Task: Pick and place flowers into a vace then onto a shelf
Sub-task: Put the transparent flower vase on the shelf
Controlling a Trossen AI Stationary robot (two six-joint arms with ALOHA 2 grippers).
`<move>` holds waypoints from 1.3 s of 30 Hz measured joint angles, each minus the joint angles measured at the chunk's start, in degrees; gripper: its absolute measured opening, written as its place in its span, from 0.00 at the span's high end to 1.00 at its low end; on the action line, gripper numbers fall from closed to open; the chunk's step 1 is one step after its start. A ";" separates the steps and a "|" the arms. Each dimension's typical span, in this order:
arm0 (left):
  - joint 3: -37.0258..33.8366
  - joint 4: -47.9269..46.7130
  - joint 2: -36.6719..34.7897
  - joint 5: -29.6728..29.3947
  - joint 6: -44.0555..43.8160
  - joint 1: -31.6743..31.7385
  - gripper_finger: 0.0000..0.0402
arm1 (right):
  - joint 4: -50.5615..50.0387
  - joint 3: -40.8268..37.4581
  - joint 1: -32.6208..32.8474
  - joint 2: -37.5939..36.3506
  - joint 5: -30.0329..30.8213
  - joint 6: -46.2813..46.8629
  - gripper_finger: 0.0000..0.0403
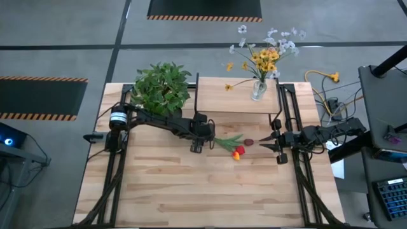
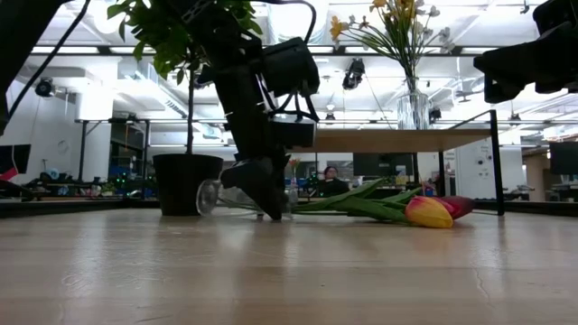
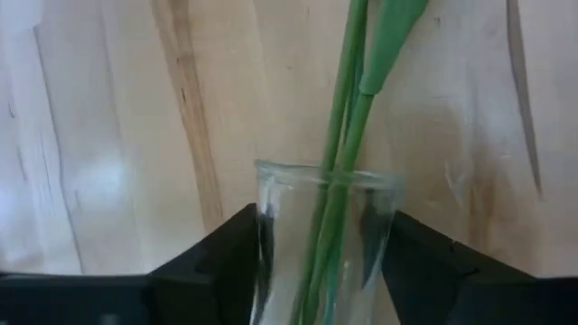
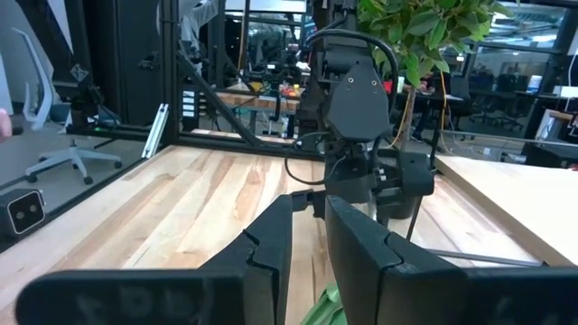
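The clear glass vase (image 3: 327, 244) lies on its side between the left jaws (image 3: 327, 271), a dark finger (image 3: 226, 257) standing on either side of its wall; whether the fingers press it or merely flank it I cannot tell. Green stems run out of its mouth along the counter (image 1: 191, 191) to the tulips (image 1: 238, 151), whose red and yellow heads rest near the middle, between the two arms. The right jaws (image 1: 269, 144) hover just beyond a maroon head (image 1: 249, 142), fingers nearly together and grasping nothing. Behind the fallen stems stands the shelf (image 1: 235, 95), carrying a second vase of yellow and pale flowers (image 1: 264, 60) near its right edge. A potted plant (image 1: 162, 86) crowds the shelf's left end. The near half of the counter lies open to its front edge.
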 joint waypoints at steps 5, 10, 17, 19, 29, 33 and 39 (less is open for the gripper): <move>0.57 -0.34 0.07 0.32 0.01 -0.01 0.57 | 0.00 0.00 0.00 0.00 0.02 0.01 0.85; 0.64 1.28 -0.18 0.45 -0.60 -0.03 0.57 | 0.00 0.00 0.01 0.00 0.02 0.04 0.85; -0.37 6.50 -2.03 5.90 -1.13 -0.04 0.57 | 0.00 0.00 0.01 0.00 0.04 0.68 0.85; -0.93 8.05 -2.70 7.58 -1.26 -0.16 0.57 | 0.00 0.00 0.00 0.00 0.04 1.24 0.85; -3.99 13.43 -5.72 8.23 -2.24 -0.05 0.57 | 0.20 0.00 0.02 -0.07 0.07 2.15 0.85; -7.57 18.45 -7.76 9.32 -2.94 -0.06 0.57 | 0.41 1.56 0.02 0.02 0.04 3.58 0.85; -15.63 28.75 -12.47 9.87 -4.71 -0.07 0.57 | -5.57 7.06 0.03 -0.07 -0.55 8.01 0.85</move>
